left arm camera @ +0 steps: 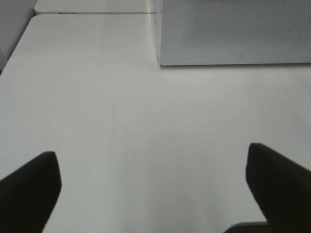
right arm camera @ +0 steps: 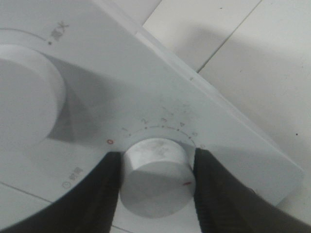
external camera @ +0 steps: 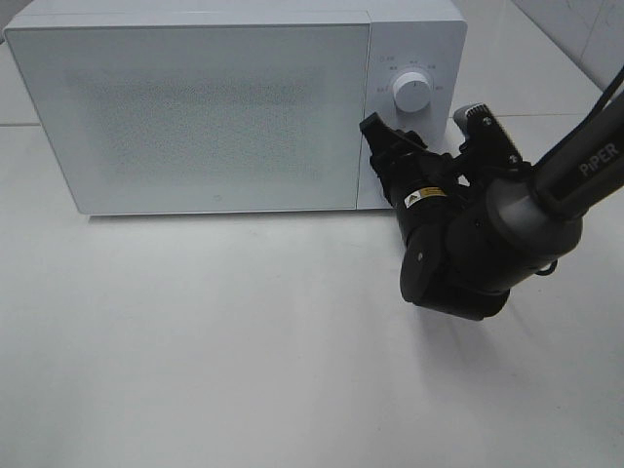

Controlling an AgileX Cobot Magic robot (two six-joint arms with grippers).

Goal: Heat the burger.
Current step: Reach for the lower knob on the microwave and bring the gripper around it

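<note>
The burger is out of view. The white microwave (external camera: 195,107) stands at the back of the table with its door closed. My right gripper (external camera: 426,136) reaches its control panel below the upper knob (external camera: 409,93). In the right wrist view the right gripper (right arm camera: 158,156) is shut on the lower dial knob (right arm camera: 155,179), one dark finger (right arm camera: 104,194) pressed against each side of it. A numbered scale arcs above this knob, and the upper knob (right arm camera: 26,97) is beside it. My left gripper (left arm camera: 153,194) hangs open over bare table, with nothing between its fingers (left arm camera: 29,194).
The white table (external camera: 195,341) spreads in front of the microwave. The left wrist view shows the microwave's lower corner (left arm camera: 160,60) farther off. A white tiled wall (external camera: 575,29) rises at the back right. The right arm (external camera: 507,224) leans in from the right.
</note>
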